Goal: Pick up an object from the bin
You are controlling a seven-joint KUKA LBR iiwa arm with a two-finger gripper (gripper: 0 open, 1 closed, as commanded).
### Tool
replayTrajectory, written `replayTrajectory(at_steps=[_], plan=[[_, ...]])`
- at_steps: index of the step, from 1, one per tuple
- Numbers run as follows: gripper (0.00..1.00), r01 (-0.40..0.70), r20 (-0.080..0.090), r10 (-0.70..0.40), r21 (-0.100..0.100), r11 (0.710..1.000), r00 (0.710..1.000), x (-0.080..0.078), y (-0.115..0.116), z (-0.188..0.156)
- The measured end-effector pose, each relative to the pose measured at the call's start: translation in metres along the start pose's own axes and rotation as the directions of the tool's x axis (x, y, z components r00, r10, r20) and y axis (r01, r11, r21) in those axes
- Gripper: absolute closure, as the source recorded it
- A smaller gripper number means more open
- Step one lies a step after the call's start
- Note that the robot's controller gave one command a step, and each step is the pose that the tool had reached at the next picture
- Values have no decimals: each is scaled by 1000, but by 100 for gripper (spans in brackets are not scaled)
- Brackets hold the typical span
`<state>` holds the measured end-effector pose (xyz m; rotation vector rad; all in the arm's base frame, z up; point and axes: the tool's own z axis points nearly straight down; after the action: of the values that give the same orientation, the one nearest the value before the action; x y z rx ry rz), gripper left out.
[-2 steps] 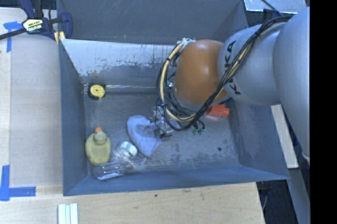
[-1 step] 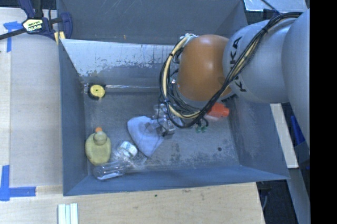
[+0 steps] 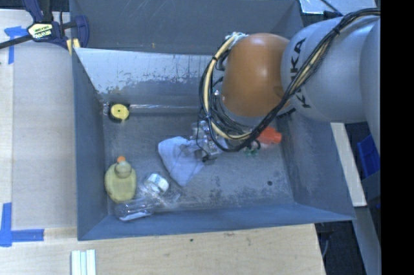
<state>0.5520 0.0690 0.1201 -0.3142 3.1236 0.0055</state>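
My gripper (image 3: 203, 140) hangs low in the middle of the bin, under the arm's orange dome. It is at the upper right edge of a crumpled light blue cloth (image 3: 177, 161) that lies on the bin floor. Whether it touches the cloth I cannot tell. Just right of the gripper, an orange-red thing (image 3: 271, 136) with a small green part (image 3: 251, 149) peeks out from beneath the arm.
A yellow squeeze bottle (image 3: 119, 182) stands at the front left corner, with a clear crumpled plastic piece (image 3: 152, 188) beside it. A small yellow round thing (image 3: 118, 112) lies by the back left wall. The arm covers the bin's right back part.
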Motion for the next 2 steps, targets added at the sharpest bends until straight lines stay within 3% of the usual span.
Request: replayTrajectory(at_steps=[2], plan=[[100, 0, 1, 0, 0, 1000, 1000, 0, 0, -28]])
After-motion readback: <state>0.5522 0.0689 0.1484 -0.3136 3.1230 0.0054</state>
